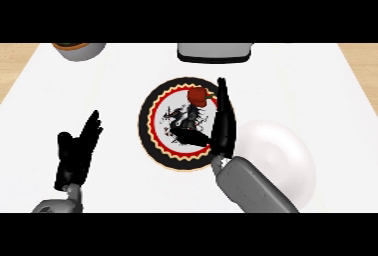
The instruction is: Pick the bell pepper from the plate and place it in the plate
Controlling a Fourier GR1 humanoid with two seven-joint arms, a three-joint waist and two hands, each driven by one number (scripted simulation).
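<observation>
Red bell pepper (198, 95) sits at the far edge of the round black patterned plate (151, 130) — not yet lifted. Right hand (219, 120) lies over that plate, fingers straight, fingertips beside the pepper. Plain white plate (284, 155), just right, waits. Left hand (77, 150) rests open, well apart. Grey bowl (77, 50) and grey container (214, 51) at the far edge — neither obstructs.

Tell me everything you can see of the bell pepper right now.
The bell pepper is small, red and glossy, with a darker top. It lies on the upper part of the dark patterned plate, inside its red-and-yellow border. The right robot hand reaches beside it, straight fingers along its right side; contact cannot be told.
</observation>
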